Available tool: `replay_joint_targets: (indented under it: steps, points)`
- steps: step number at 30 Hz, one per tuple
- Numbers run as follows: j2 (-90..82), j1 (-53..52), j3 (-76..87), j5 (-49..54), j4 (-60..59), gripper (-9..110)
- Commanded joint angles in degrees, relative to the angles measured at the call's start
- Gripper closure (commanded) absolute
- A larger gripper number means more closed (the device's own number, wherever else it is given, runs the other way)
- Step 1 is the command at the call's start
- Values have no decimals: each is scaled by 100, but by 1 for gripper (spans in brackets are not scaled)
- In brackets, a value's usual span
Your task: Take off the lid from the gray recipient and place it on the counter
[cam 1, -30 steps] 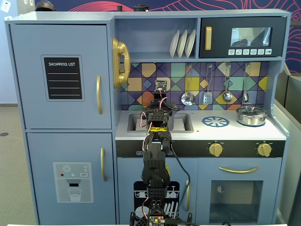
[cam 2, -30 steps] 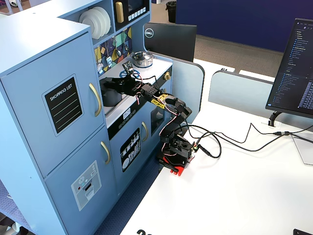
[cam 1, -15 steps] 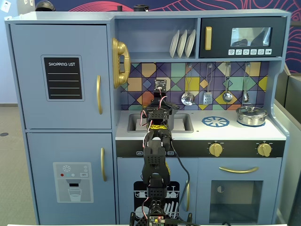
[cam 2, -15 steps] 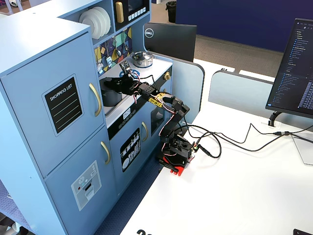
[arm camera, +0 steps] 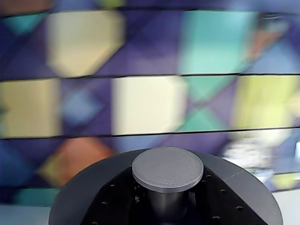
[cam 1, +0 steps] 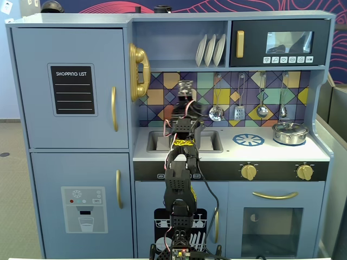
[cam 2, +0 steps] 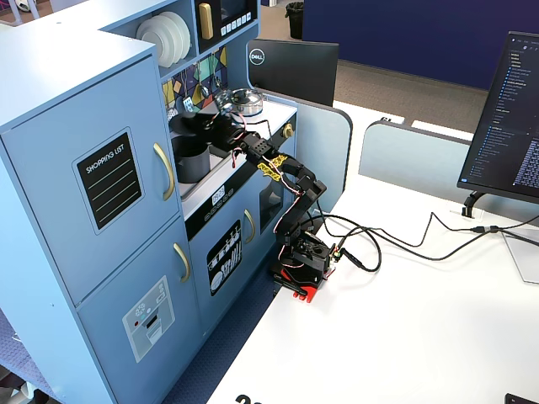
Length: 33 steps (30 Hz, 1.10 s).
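Observation:
The gray recipient [cam 2: 192, 160] stands in the sink of the toy kitchen. Its dark domed lid [cam 2: 195, 120] hangs a little above it, clear of the rim. My gripper [cam 2: 212, 126] is shut on the lid's knob in that fixed view. In the wrist view the lid [arm camera: 93, 197] fills the bottom, level, with its round gray knob [arm camera: 168, 168] on top; my fingers are on both sides of the knob there. In the front fixed view my arm [cam 1: 181, 162] hides the recipient and most of the lid. The counter [cam 1: 233, 153] runs right of the sink.
A silver pot with its own lid [cam 1: 290, 132] sits on the right burner, next to a blue burner ring [cam 1: 248, 140]. Utensils [cam 1: 238, 111] hang on the tiled backsplash. The faucet [cam 1: 186, 86] rises behind the sink. Cables [cam 2: 396, 244] trail over the white table.

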<state>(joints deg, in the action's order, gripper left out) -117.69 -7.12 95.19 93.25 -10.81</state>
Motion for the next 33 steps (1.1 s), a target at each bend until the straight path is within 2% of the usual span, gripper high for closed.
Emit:
replay_joint_targets:
  steps: [1,14,22,33]
  points:
    - [-483,-466,-352,-70,35,102]
    - [-835,-2338,1090,-404,800,102]
    - [-272,-2575,1925,-316,1863,102]
    - [466,-2558,2109,-281,2435,102]
